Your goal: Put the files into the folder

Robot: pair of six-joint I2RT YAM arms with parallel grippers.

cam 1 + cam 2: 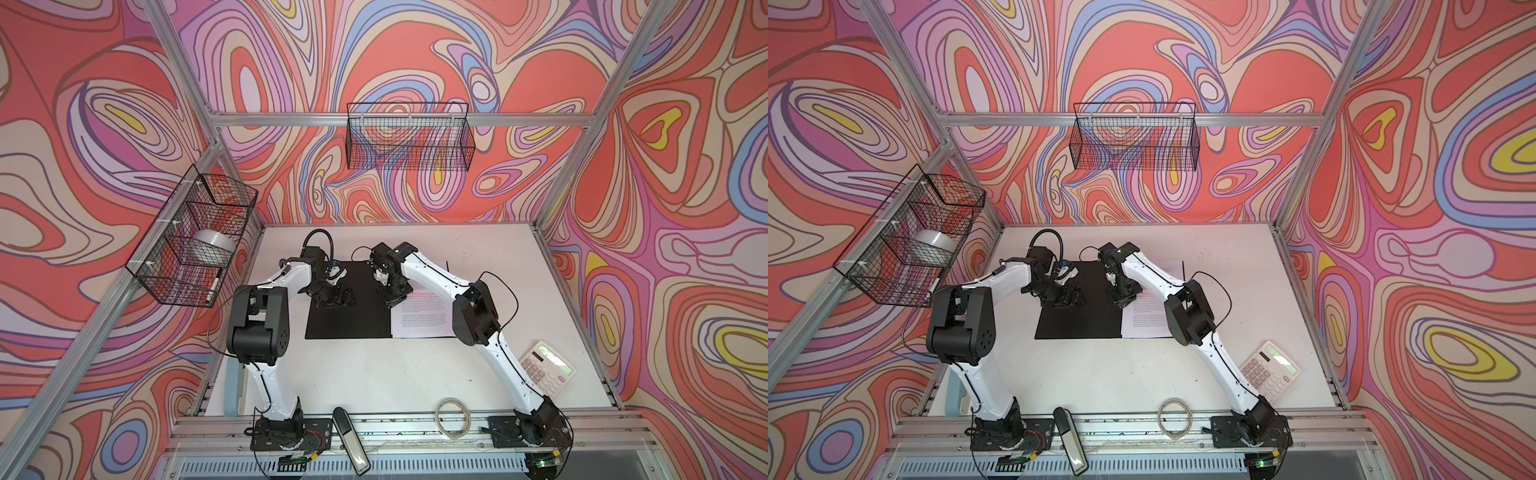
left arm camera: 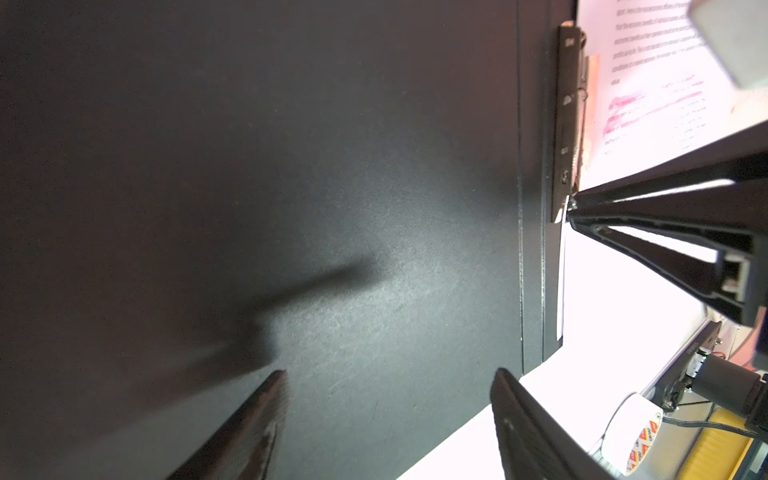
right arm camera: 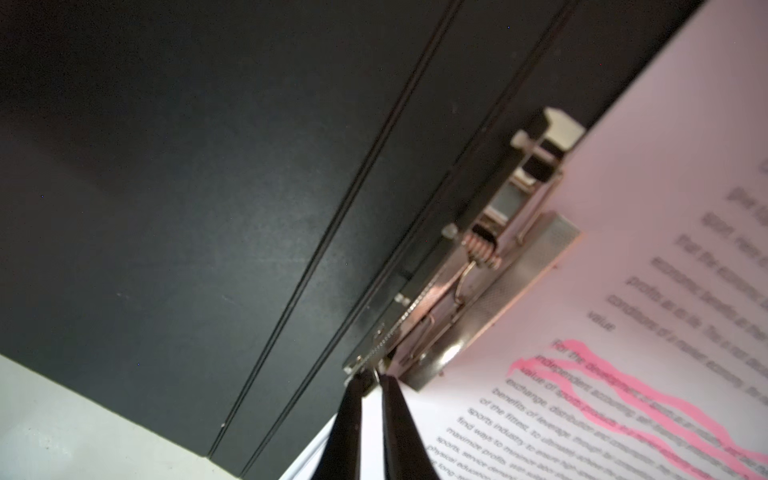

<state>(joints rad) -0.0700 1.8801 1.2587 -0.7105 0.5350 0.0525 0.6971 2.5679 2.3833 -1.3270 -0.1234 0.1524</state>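
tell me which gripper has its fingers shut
The right gripper: its fingers are pinched together at the end of the metal spine clip. The left gripper holds its fingers apart over the flat black open folder.

Black folder (image 1: 349, 320); white files (image 1: 419, 322), pink highlighted lines.

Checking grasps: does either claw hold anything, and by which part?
The right claw seems to pinch the clip by its lever end; left claw, open above the folder, holds nothing.

A white calculator (image 1: 547, 368) lies on the table's (image 1: 374, 374) right side.
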